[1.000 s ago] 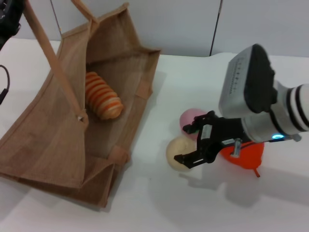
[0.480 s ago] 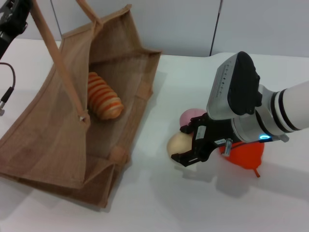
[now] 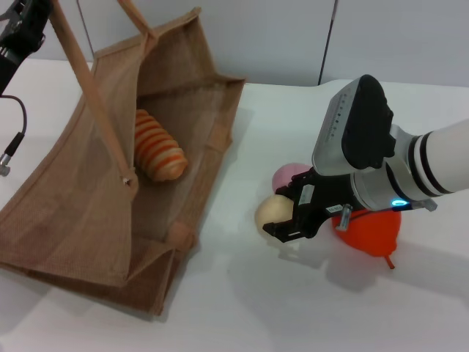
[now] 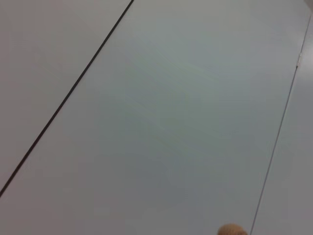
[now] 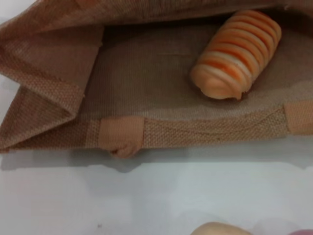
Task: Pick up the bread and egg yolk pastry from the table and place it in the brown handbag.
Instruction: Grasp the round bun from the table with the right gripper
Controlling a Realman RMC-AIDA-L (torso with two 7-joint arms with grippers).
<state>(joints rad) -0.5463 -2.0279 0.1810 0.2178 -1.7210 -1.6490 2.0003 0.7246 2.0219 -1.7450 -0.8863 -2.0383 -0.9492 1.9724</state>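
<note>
While the bread [image 3: 156,155] lies inside the brown handbag [image 3: 73,213], the right claw [image 3: 289,217] sits low over the worktop [image 3: 242,308], its fingers spread around the egg yolk pastry [image 3: 272,213]. Left claw [image 3: 18,26] holds a bag handle [image 3: 88,88] up; its fingers are closed on it.

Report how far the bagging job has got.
Done: the bread already lies inside the brown handbag, whose handle the left gripper holds up. In hand: the right gripper is down at the egg yolk pastry on the table, fingers around it, beside a pink ball and an orange fruit. Left: lift the pastry and put it in the handbag.
</note>
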